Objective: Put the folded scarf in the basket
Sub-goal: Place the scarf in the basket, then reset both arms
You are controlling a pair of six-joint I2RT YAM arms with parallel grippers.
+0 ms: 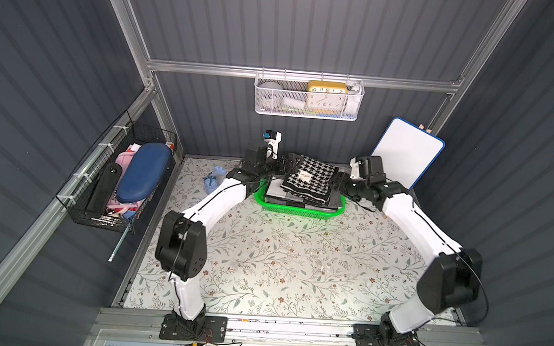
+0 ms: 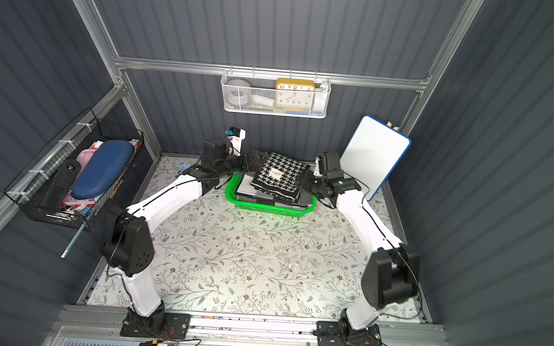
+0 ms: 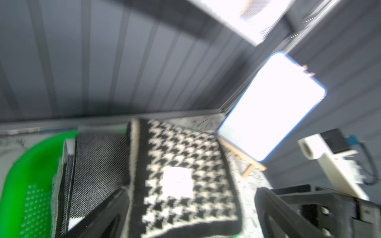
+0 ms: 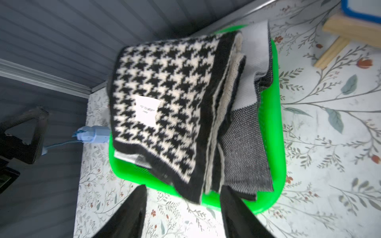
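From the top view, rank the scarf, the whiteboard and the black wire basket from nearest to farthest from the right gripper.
1. Scarf: on the stack in the green basket, right beside the right gripper.
2. Whiteboard: leaning in the back corner on that arm's side.
3. Black wire basket: on the opposite side wall.

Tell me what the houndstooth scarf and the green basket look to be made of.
Black-and-white houndstooth folded scarf: soft knitted yarn, perhaps wool or acrylic; matte, with fuzzy edges and visible stitches. Bright green rectangular basket: moulded plastic, smooth and slightly glossy, with rows of small holes.
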